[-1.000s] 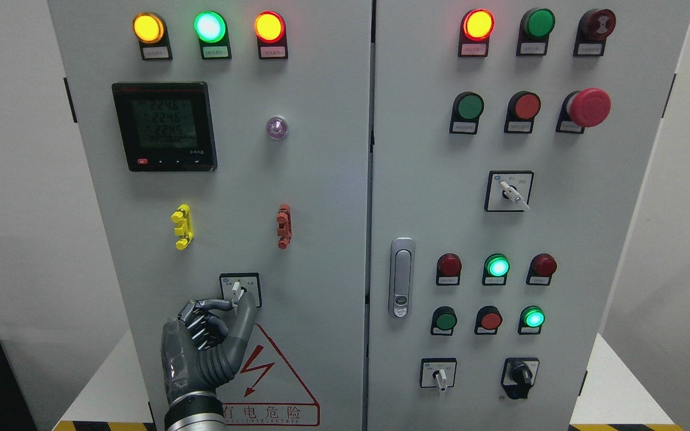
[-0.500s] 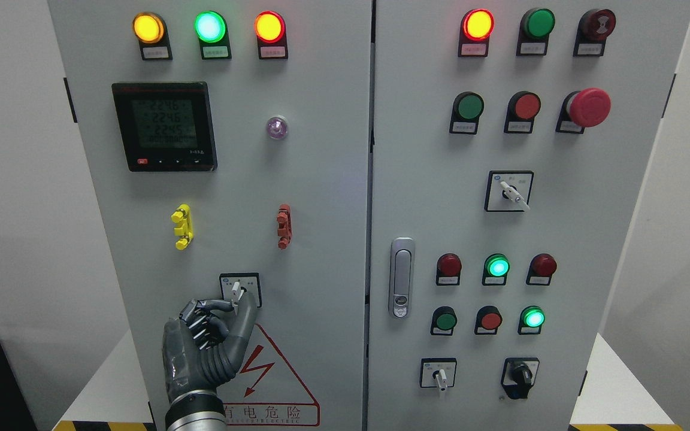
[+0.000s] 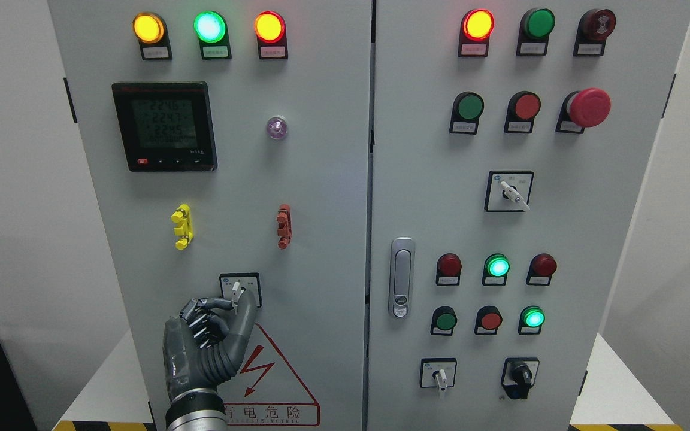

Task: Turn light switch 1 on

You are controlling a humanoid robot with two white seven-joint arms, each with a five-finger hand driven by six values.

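Light switch 1's small white rotary lever (image 3: 236, 293), near the grey left cabinet door's (image 3: 321, 209) lower edge, is pinched by the left hand (image 3: 207, 341) (lever upright); twist steadily, without slipping.

We see a matt grey painted metal cabinet (image 3: 321, 197), glossy plastic lamps (image 3: 209, 26), and a shiny chrome door handle (image 3: 402, 277).

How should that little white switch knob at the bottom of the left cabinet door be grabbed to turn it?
Pinch the white lever of the rotary switch across its two flat sides, thumb on one, fingertip on the other. It sticks out from the door as a narrow upright blade, so coming from below and in front, as the left hand does, suits it best.
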